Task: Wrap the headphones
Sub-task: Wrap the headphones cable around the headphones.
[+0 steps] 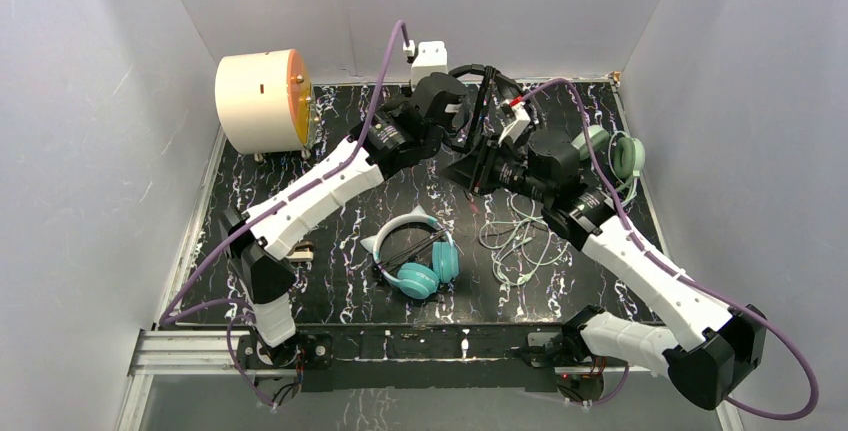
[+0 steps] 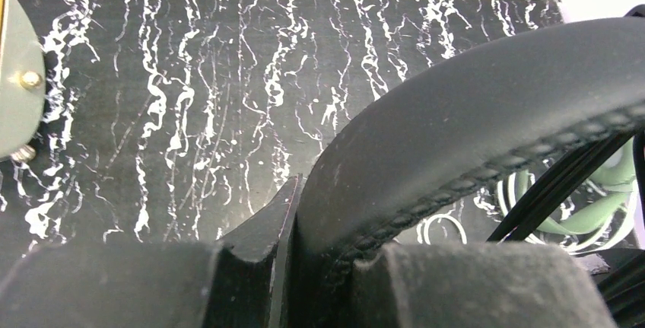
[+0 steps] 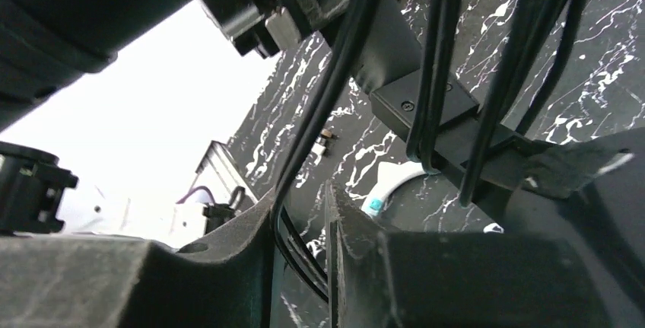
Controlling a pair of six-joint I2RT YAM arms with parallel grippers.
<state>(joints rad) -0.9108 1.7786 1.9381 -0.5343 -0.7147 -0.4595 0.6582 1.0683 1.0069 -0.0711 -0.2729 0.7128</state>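
Observation:
My left gripper is shut on the padded band of the black headphones, held up over the back middle of the table. In the left wrist view the band arches out from between the jaws of this gripper. My right gripper is just right of it, opening around the black cable, whose strands hang across the right wrist view. The teal headphones with a white cat-ear band lie front centre. The sage-green headphones lie right, their light cable loose in front.
A cream cylinder with an orange face stands on small feet at the back left. A white box is part of my left wrist. White walls close in the black marbled table on three sides.

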